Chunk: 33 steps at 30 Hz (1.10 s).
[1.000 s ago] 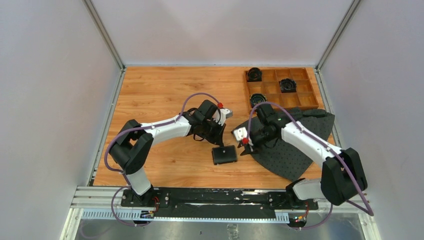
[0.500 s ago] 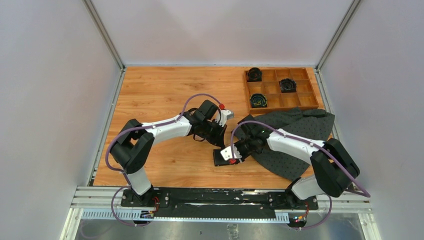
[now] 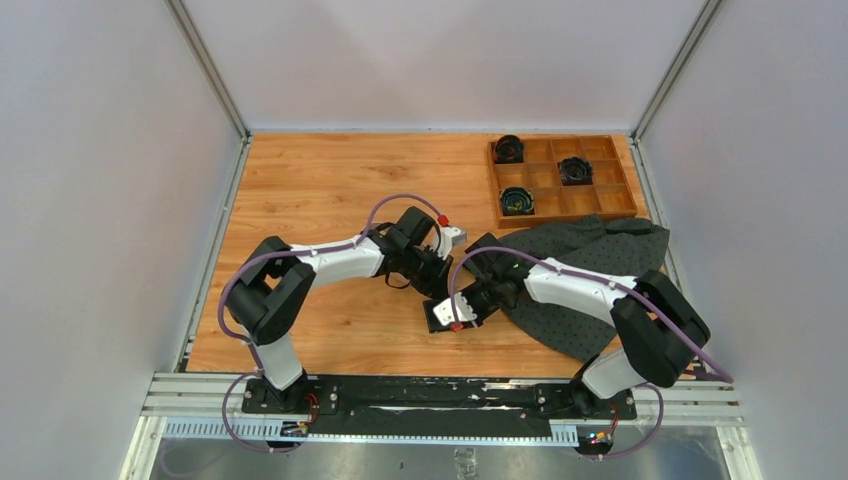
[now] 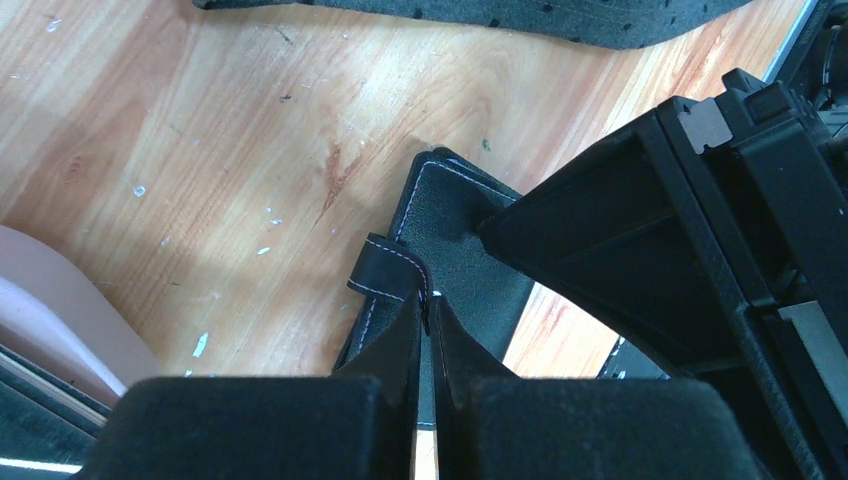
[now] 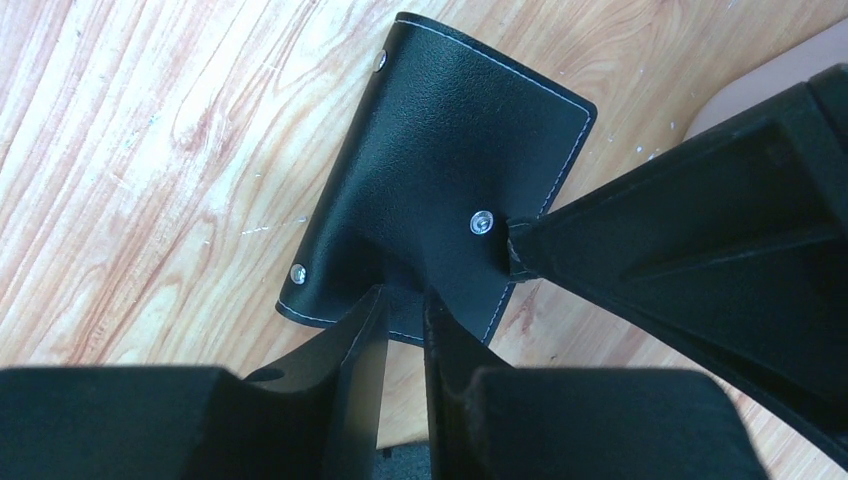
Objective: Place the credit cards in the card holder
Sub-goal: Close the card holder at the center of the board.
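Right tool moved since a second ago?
Yes: the right tool went left and toward the near edge, down onto the card holder, farther from the wooden box.

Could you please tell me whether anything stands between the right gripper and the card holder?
Nothing visible does. The right gripper is at the card holder, its fingers part open over one edge. The left gripper is shut on the snap tab on another side, clear of that path.
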Available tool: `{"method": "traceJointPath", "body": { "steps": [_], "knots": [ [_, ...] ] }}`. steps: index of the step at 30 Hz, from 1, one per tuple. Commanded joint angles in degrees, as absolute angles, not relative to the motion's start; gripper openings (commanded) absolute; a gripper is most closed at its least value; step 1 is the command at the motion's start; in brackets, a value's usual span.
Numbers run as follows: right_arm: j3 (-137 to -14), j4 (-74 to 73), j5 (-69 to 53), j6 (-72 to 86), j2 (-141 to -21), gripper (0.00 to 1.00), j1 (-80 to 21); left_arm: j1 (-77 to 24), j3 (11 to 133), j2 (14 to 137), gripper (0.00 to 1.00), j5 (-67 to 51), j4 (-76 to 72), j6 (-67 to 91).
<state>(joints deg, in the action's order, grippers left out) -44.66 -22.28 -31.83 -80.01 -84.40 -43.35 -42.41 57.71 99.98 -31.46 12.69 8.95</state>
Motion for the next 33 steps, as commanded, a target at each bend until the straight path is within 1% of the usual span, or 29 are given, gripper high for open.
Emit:
{"method": "traceJointPath", "body": {
  "steps": [1,17,33],
  "knots": [
    [-45.1,-23.3,-28.8,-79.9,-86.8,0.22,-44.4,-42.3,57.4,101.6,0.0,-32.9,14.0,7.6],
    [-46.2,-24.5,-28.7,-78.9,-88.2,0.2,-44.6,-43.4,62.3,103.3,0.0,-27.3,23.3,2.7],
    [-46.4,-24.9,-28.8,-78.2,-88.2,0.19,-44.6,-45.1,63.3,105.6,0.04,-26.2,24.5,2.5]
  ]
}}
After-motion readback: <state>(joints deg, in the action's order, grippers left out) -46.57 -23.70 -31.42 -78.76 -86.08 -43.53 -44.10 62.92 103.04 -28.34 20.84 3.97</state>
